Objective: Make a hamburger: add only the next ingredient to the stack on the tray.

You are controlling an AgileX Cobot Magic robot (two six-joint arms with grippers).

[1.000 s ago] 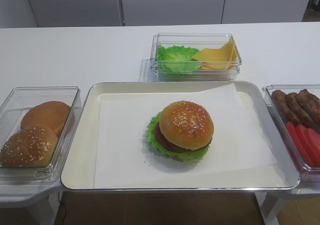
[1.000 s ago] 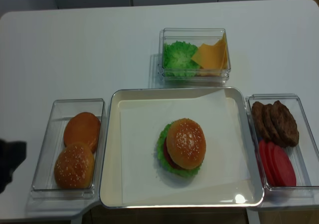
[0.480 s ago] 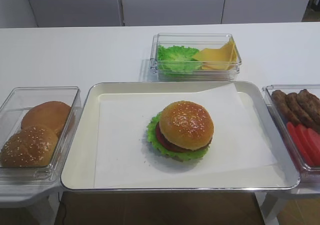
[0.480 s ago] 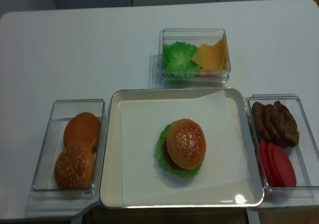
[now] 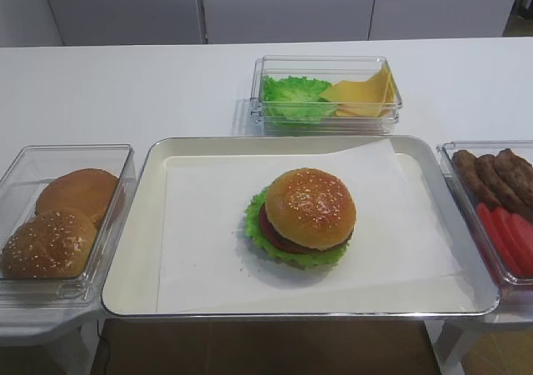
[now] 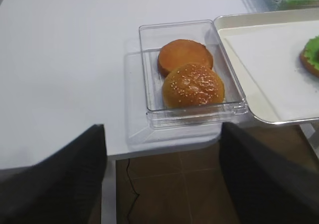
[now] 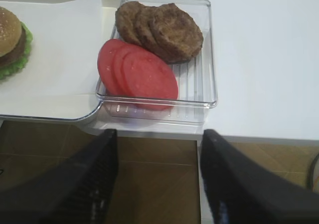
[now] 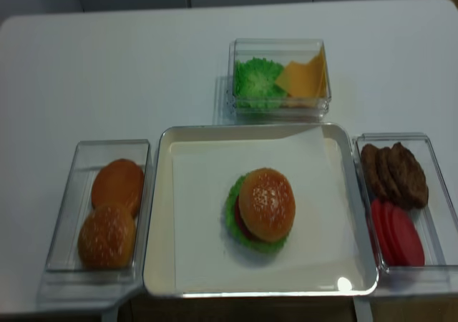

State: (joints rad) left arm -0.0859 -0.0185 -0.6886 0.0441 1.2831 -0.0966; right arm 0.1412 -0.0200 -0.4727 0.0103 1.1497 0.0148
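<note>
You can see that the sesame bun top (image 5: 311, 207) already sits on the stack (image 5: 287, 243) of lettuce, tomato and patty, near the middle of the tray (image 5: 133, 258), so the step looks done and, as I judge it, nothing more should be added. Both arms are pulled back off the table: the left gripper (image 6: 162, 176) is held above table height, just past the front edge, in front of the bun container (image 6: 149, 92) with its jaws wide apart and empty. The right gripper (image 7: 158, 179) is held the same way in front of the patty and tomato container (image 7: 212, 84), released, holding nothing.
</note>
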